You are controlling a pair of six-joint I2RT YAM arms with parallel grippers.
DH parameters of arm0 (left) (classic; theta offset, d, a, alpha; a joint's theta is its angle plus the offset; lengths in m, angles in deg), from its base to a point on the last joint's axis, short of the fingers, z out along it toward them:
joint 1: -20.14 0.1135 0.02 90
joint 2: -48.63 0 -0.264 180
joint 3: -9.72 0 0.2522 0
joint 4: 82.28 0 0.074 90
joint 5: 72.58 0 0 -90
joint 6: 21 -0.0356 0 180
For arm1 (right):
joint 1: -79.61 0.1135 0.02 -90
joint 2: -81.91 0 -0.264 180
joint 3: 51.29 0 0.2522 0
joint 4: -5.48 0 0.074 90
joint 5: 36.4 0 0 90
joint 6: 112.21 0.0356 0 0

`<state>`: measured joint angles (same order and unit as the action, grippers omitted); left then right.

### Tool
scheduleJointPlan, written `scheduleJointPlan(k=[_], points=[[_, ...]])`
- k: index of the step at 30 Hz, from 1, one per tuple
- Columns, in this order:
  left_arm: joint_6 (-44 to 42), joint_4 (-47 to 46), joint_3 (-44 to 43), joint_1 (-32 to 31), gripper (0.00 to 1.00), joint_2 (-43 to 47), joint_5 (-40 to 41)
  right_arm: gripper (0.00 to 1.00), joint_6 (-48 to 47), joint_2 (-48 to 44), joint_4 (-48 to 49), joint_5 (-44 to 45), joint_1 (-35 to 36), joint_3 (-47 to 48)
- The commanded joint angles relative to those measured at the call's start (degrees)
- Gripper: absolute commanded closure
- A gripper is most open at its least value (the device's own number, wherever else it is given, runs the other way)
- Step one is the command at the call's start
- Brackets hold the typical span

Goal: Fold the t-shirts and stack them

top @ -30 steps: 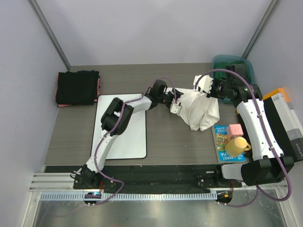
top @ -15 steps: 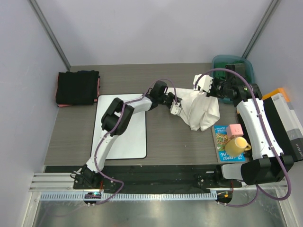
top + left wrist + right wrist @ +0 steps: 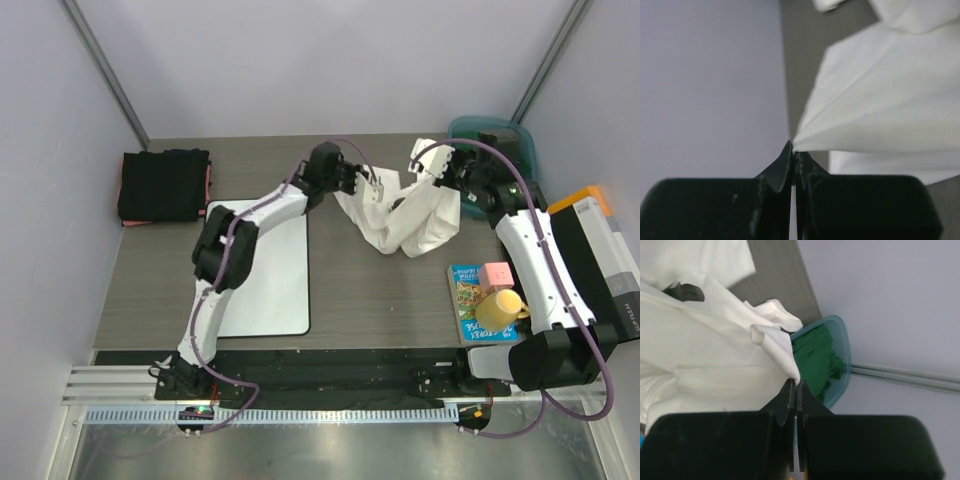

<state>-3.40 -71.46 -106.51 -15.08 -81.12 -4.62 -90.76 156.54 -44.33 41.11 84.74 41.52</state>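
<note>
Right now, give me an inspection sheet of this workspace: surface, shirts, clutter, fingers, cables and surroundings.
Surface: grey wood-grain table, white board lying on it.
Job's things: white t-shirt bunched, gripped at two ends; dark folded stack far left; green shirt in teal bin.
Clutter: book, pink cube, yellow cup at right.
Grippers: left fingers shut on white t-shirt; right fingers shut on it too.
Cables: purple cables run along both arms.
Surroundings: plain grey walls.
</note>
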Motion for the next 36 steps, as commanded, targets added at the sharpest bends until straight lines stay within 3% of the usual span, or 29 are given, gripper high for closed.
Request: scheduleJointPlan(k=[1, 9, 13, 15, 19, 20, 21, 23, 28, 32, 34, 36], points=[[0.69, 2.84, -5.71, 7.09, 1.00, 13.02, 10.43, 0.99, 9.57, 0.42, 20.74, 6.69, -0.20, -1.08], [-0.63, 16.90, -10.81, 15.62, 1.00, 22.69, 21.15, 0.99, 24.32, 4.46, 40.49, 2.92, -0.29, -4.16], [-0.64, 24.45, -12.13, 18.52, 1.00, 27.43, 24.58, 0.99, 38.09, 6.67, 46.24, -6.98, -0.38, -2.68], [-0.29, 30.32, -12.92, 19.92, 1.00, 29.11, 24.77, 0.99, 41.21, 6.84, 43.54, -12.18, -0.64, 1.18], [-0.02, 43.78, -12.84, 23.43, 1.00, 36.04, 18.28, 0.99, 41.31, 5.36, 28.79, -27.46, -2.40, 8.48], [-0.54, 46.59, -12.40, 24.05, 1.00, 37.19, 15.65, 0.99, 37.31, 4.91, 19.27, -33.33, -2.75, 11.71], [-1.07, 52.54, -12.14, 24.67, 1.00, 38.25, 14.41, 0.99, 35.26, 4.56, 14.48, -35.39, -2.93, 13.14], [-1.16, 55.84, -9.78, 26.43, 1.00, 42.36, 11.78, 0.99, 30.53, 2.46, 3.26, -40.04, -4.24, 16.39], [-2.13, 62.00, -3.88, 30.55, 1.00, 50.99, 8.51, 0.99, 17.88, -0.19, -15.50, -41.65, -6.27, 26.04], [-3.27, 63.58, -5.71, 33.55, 1.00, 55.57, 6.31, 0.99, 6.44, 3.05, -35.77, -39.11, -6.27, 39.13], [-2.49, 65.60, -10.08, 34.96, 1.00, 55.75, 4.03, 0.99, 2.03, 5.25, -41.18, -38.05, -6.27, 47.55], [-2.04, 67.18, -12.04, 36.96, 1.00, 54.79, 2.80, 0.99, 2.81, 6.92, -40.77, -38.39, -6.27, 50.06]])
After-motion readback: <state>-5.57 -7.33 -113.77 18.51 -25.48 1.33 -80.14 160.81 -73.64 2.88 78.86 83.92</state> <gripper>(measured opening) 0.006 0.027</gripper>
